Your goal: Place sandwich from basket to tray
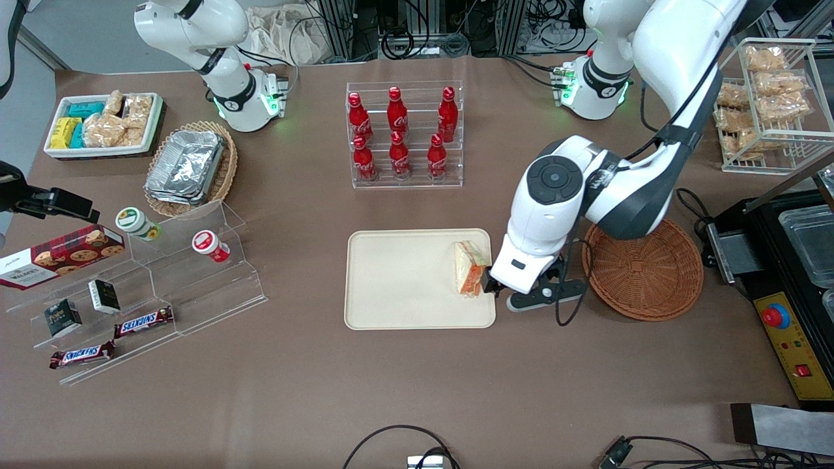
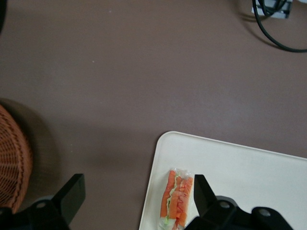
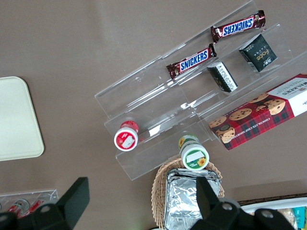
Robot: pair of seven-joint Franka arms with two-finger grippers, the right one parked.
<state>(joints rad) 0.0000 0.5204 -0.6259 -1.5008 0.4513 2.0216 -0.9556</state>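
The wrapped sandwich lies on the cream tray, at the tray's end nearest the round reddish-brown basket. Its orange-red cut edge shows in the left wrist view, close to the tray's rim. My left gripper hovers well above that tray edge, open wide. One finger shows right beside the sandwich in that view, the other finger is over bare table, toward the basket. The basket holds nothing that I can see.
A clear rack of red cola bottles stands farther from the front camera than the tray. Toward the parked arm's end are acrylic steps with snacks and an oval foil-filled basket. A black machine sits beside the round basket.
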